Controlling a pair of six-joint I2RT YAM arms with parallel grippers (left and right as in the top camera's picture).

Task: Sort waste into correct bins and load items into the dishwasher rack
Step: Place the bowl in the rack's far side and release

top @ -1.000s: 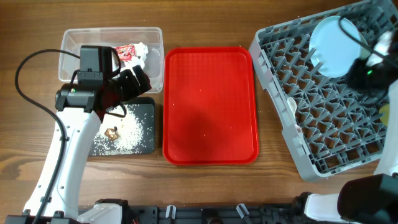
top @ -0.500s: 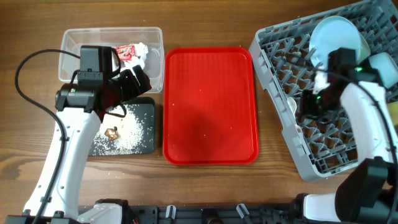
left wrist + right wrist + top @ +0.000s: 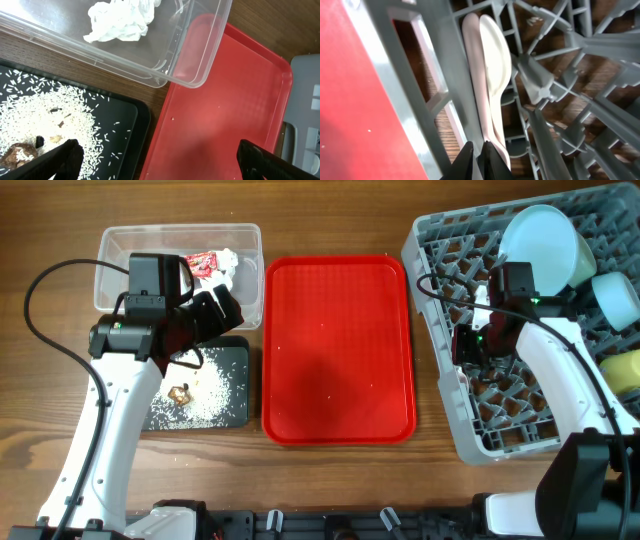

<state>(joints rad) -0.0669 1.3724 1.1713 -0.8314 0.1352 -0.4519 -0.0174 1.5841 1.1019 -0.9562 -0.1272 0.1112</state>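
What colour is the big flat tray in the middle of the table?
The tray is plain bright red. It shows best in the overhead view.

**Count of things around the red tray**

There is one red tray [image 3: 338, 348]. Left of it are two bins: one clear tub [image 3: 115, 250] and one black tray [image 3: 235, 360]. The tub holds one red wrapper [image 3: 202, 262] and one crumpled tissue [image 3: 120, 22]. The black tray holds rice grains [image 3: 45, 107], too many to count, and one brown lump [image 3: 181, 392].

Right of the red tray is one grey rack [image 3: 500, 420]. It carries four dishes: one pale round dish [image 3: 540, 245], one pale green dish, one light blue bowl [image 3: 615, 298] and one yellow cup [image 3: 625, 370]. It also carries two white utensils: one white spoon [image 3: 495, 55] and one slimmer piece [image 3: 472, 75].
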